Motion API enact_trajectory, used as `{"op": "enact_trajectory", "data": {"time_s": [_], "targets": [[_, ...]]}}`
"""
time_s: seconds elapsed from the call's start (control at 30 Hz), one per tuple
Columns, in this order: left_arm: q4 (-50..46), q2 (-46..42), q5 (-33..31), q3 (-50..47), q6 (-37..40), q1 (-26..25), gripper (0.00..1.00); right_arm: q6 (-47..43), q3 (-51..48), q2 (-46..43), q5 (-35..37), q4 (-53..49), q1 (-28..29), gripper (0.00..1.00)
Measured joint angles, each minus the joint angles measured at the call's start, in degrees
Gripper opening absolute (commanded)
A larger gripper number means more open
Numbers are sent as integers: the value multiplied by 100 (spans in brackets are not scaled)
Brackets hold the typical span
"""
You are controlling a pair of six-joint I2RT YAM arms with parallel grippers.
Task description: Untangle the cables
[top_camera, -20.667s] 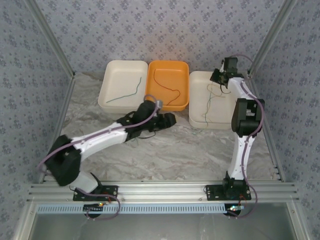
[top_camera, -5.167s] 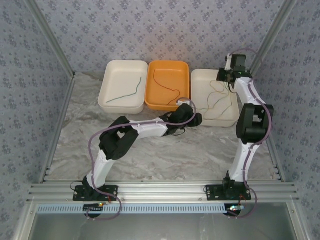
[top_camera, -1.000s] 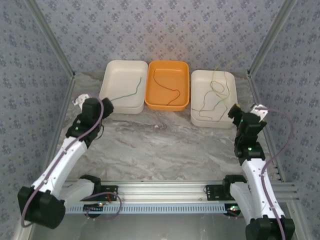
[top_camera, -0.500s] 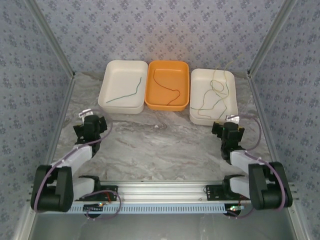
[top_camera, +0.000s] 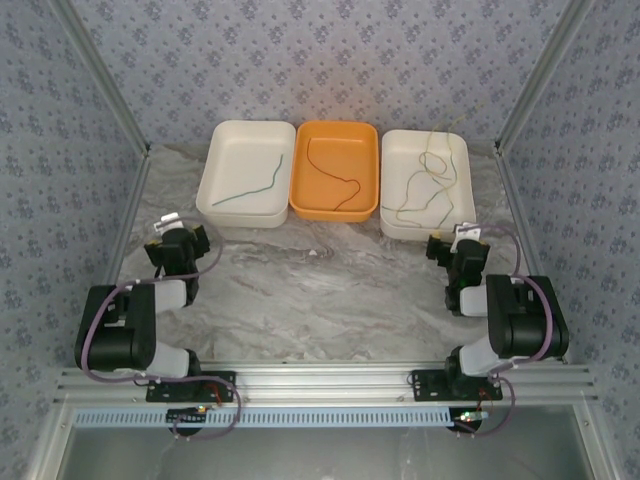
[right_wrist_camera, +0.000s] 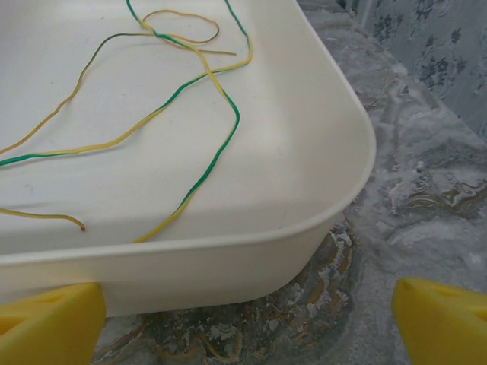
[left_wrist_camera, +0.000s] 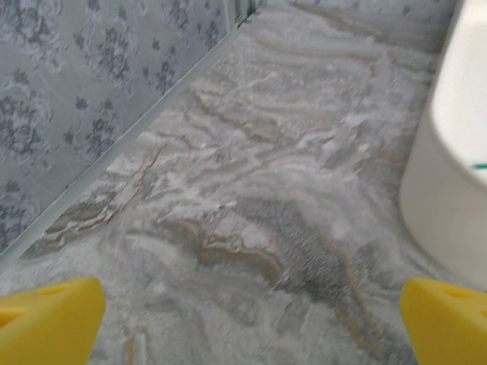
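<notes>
While cables (right_wrist_camera: 237, 115) lie trayed, left tool (left_wrist_camera: 247, 315), right tool (right_wrist_camera: 247, 319) spread (yellow-tipped)

An orange tray (top_camera: 350, 150) sits between left cream tray (top_camera: 235, 155) and right cream tray (top_camera: 400, 160) on a marbled tabletop (top_camera: 320, 290).

Trays (top_camera: 334, 213) across back, tabletop (top_camera: 320, 290) open

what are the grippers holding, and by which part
Nothing is held. The left gripper and right gripper are both open and empty; the yellow-green cables lie loose in the white tray.
</notes>
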Motion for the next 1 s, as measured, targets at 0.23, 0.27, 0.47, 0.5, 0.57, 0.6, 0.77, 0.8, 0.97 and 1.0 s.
{"op": "enact_trajectory", "data": {"time_s": [0.23,0.27,0.47,0.5,0.57,0.6,0.77,0.8,0.97,1.0], "targets": [[260,0,127,-22,11,2,99,-4,173,22,-295,-15,9,99],[374,0,184,-72,26,2,99,-9,166,22,-293,-2,15,99],[1388,173,619,-754,214,0,99,-140,-76,22,-330,444,142,99],[1510,356,669,-715,247,0,99,-164,-107,20,-330,485,175,99],[1233,575,793,-474,304,0,99,-249,-133,20,-352,540,254,99],[1132,614,844,-350,321,0,99,-289,-133,22,-374,546,284,99],[1021,632,905,2,365,-11,99,-487,-96,22,-629,498,354,99],[1016,632,907,4,365,-11,99,-496,-57,22,-726,448,323,99],[898,632,907,2,365,-11,99,-496,15,20,-951,393,199,99],[887,632,907,2,365,-11,99,-496,-28,20,-951,463,201,99]]}}
